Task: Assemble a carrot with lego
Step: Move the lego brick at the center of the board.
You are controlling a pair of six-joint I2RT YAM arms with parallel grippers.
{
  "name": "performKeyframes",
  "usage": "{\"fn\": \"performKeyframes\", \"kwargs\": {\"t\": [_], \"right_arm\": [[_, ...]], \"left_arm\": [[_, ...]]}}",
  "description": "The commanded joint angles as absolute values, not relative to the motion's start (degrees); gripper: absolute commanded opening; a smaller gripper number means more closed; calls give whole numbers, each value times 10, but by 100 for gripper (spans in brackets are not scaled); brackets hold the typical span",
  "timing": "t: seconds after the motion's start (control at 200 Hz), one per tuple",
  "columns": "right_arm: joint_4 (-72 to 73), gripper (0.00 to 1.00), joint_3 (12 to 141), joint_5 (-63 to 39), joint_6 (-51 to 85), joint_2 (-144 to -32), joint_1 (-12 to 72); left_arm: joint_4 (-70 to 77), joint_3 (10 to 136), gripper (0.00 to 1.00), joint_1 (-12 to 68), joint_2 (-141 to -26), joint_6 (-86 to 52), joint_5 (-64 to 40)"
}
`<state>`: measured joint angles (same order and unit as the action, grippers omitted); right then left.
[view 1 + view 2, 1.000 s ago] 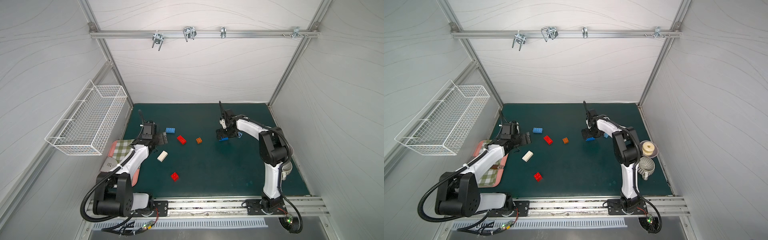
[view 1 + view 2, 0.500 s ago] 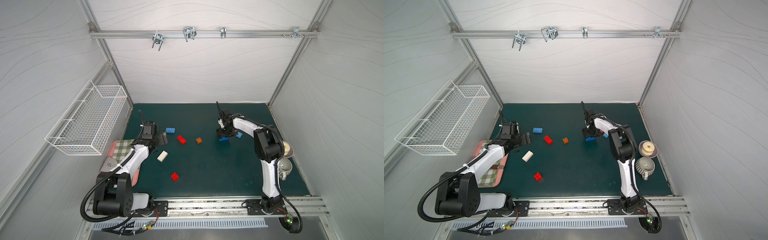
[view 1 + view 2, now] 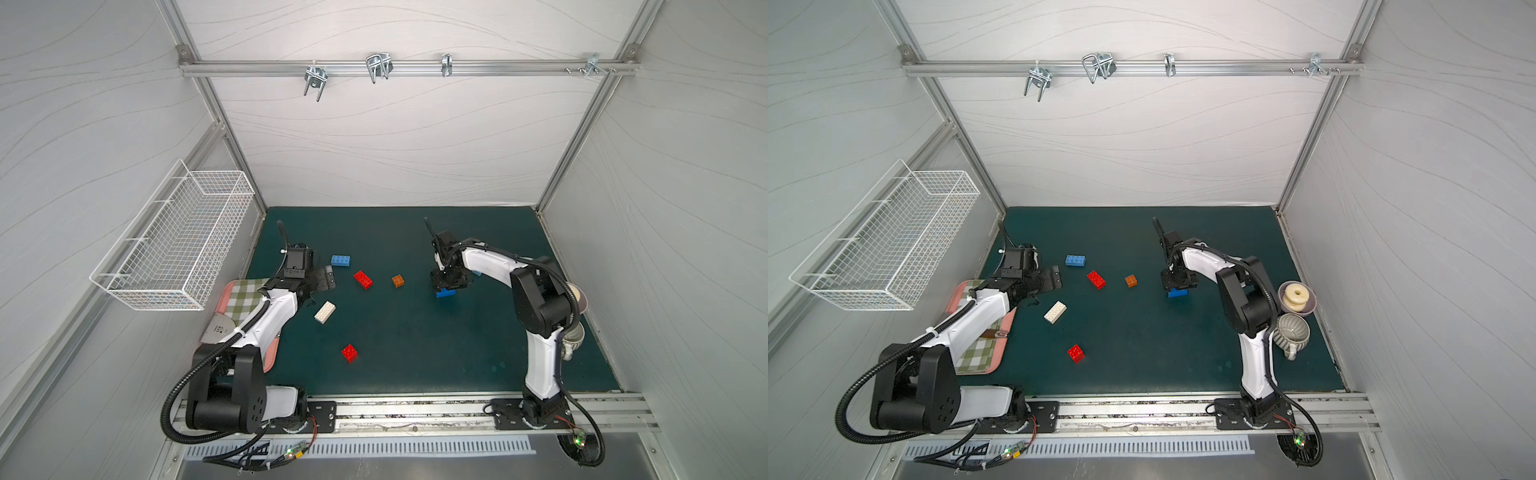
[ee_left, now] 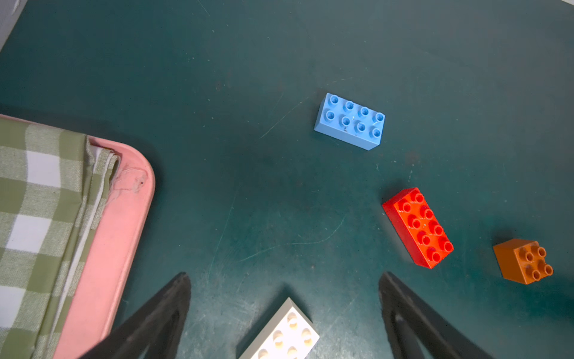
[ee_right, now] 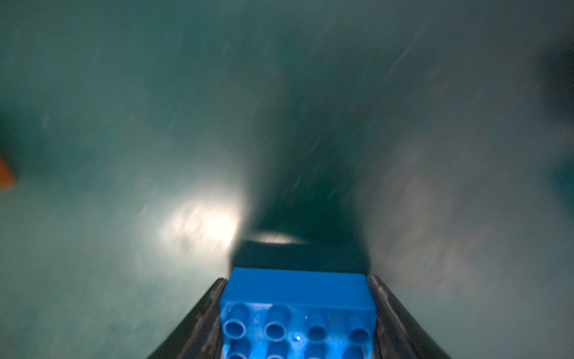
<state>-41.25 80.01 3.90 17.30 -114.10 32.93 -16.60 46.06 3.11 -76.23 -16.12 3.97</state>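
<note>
Right claw (image 5: 296, 278) grasps the dark blue brick (image 5: 298, 292) endwise (long axis spans jaws); released left claw (image 4: 282, 275) is nearer the white brick (image 4: 285, 334).

White arms (image 3: 490, 266), black joints (image 3: 536, 299), corrugated cables (image 3: 171, 401).

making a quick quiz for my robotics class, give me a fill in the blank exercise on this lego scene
1. The dark blue brick is clamped between fingers on the robot's ___ side.
2. The left gripper stands ___, holding nothing.
3. The orange brick shows ___ studs.
4. The checked cloth lies on a ___ tray.
Missing words: right, open, four, pink.
</note>
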Motion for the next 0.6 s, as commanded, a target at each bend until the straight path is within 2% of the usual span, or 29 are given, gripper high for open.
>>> {"fn": "performKeyframes", "kwargs": {"t": [0.0,0.34,0.595], "right_arm": [[-455,53,763,46,257,-1105,356],[-448,49,711,26,365,-1052,403],[-439,60,720,19,384,-1068,420]], "left_arm": [[-165,482,95,33,-766,-172,36],[-168,477,95,33,-764,-178,36],[-169,472,95,33,-760,-179,44]]}}
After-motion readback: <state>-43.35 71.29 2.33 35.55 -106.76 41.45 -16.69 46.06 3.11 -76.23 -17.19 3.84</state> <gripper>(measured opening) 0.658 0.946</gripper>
